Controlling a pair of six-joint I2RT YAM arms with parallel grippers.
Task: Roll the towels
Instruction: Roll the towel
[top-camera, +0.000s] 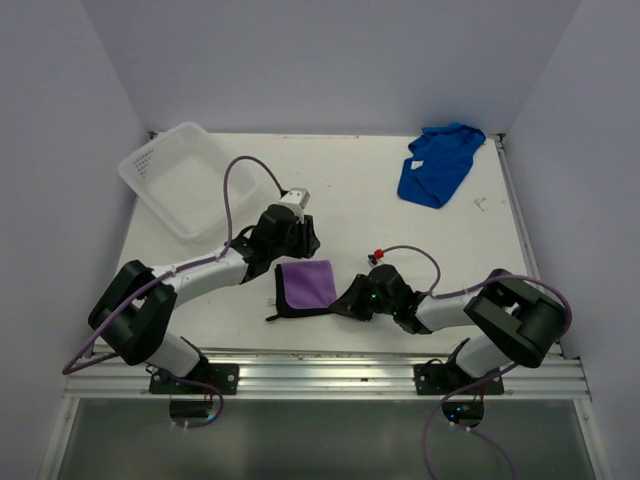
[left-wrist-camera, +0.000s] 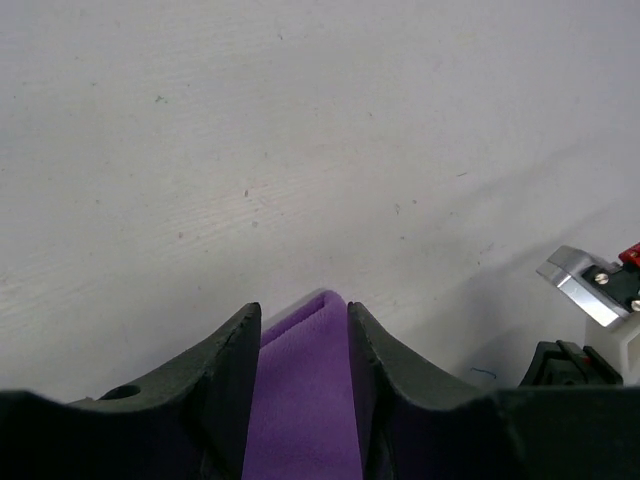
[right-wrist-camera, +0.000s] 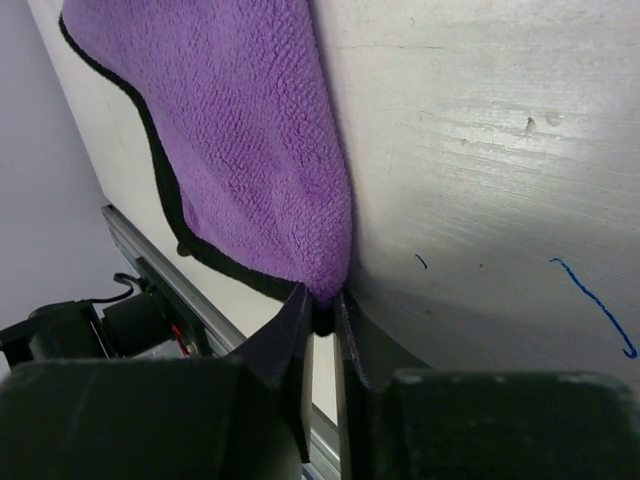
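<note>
At the near middle of the table: the purple towel (top-camera: 308, 284) lies folded flat into a rough square, black-edged, between the two arms.
Far right corner: the blue towel (top-camera: 438, 165) sits crumpled and untouched, well apart from both grippers.
Far left corner: a white plastic basket (top-camera: 135, 170) rests tilted on the table (top-camera: 380, 210).
Left gripper (left-wrist-camera: 303, 310): at the towel's far left corner, its jaws are partly open above the flat purple cloth, which shows through the gap between them.
Right gripper (right-wrist-camera: 322, 305): low at the towel's near right corner, its jaws are narrowed to a slit and pinch the tip of the cloth where the black hem ends.
Handling: the fleecy microfibre looks light, limp and grippy. It will sag and stretch rather than hold a shape, and the layers may slide apart.
Where to hold: pinching corners or the hem, as here, looks right. A roll likely needs both ends of one edge turned together and kept taut.
Risk: an uneven pull could skew or unfold it.
</note>
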